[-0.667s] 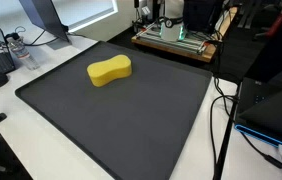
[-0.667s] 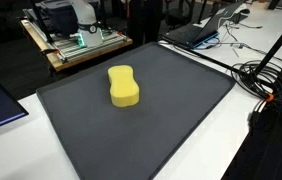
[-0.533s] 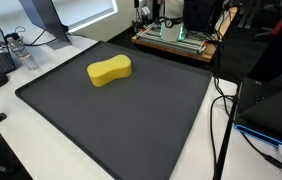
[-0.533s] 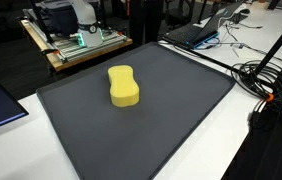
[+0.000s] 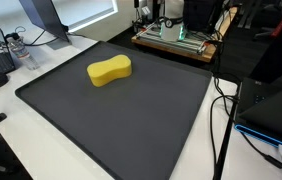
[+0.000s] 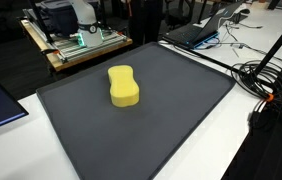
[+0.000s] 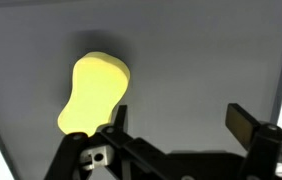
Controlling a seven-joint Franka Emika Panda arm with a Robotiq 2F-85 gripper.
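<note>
Sponge: a yellow, peanut-shaped sponge lies flat on a dark mat, all on its own with nothing on top of it.

Spot on the mat: in both exterior views it sits roughly 11 o'clock from the mat's middle, well in from the edges.

Gripper: only the wrist view catches it. The gripper pokes in from the 6 o'clock edge of that view.

Fingers: the fingers are spread wide and released, with just bare mat showing in the gap, so nothing is grabbed.

Sponge vs gripper: in the wrist view the sponge is around 10 o'clock from the gap, outside the fingers. Its lower end comes down just beside the nearer fingertip. The gripper hangs well above it, and they don't touch.

What the wrist view skips: most of what's off the mat, since it's just sponge, mat, fingers and a little white table in there.

What the exterior views add: more of the white table under the mat. In an exterior view there's a tangle of cables at 3 o'clock of the mat and a laptop past its 1 o'clock corner.

Container: a wooden frame sits beyond the mat's 12 o'clock edge.

What's in it: some gear with a green glow, too small for me to say what it is.
</note>
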